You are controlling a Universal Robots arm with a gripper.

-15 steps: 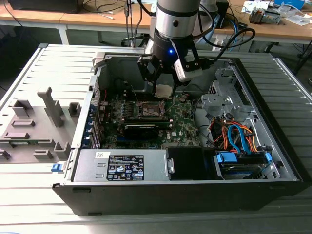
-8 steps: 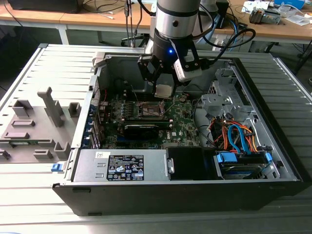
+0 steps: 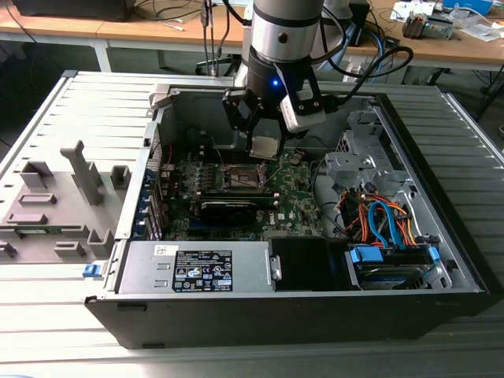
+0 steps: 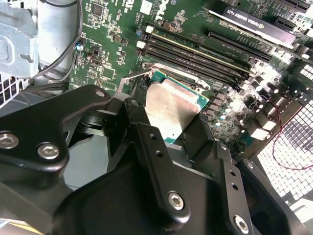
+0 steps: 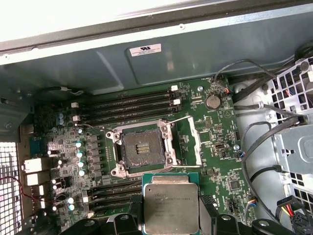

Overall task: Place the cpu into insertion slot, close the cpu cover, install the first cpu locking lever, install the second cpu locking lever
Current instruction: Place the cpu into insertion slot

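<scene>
Jaws of the gripper (image 5: 170,221) clamp the cpu (image 5: 171,200) by opposite edges, clear of the uncovered insertion slot (image 5: 142,148); light, rigid, probably fragile underneath, so edges suit gripping

Slatted grey table (image 3: 47,331) carries computer case (image 3: 315,319) (open) and fixture (image 3: 47,206).

- Arm (image 3: 285,31): a silver-grey cylinder above a black wrist section.
- A small blue light (image 3: 274,83) glows on the black section.
- Black cables (image 3: 376,63) loop at the arm's three o'clock in the exterior view.
- White block (image 3: 299,110) at the light's four o'clock.
- Gripper (image 4: 168,120): matte black links, silver screws (image 4: 176,199).
</scene>
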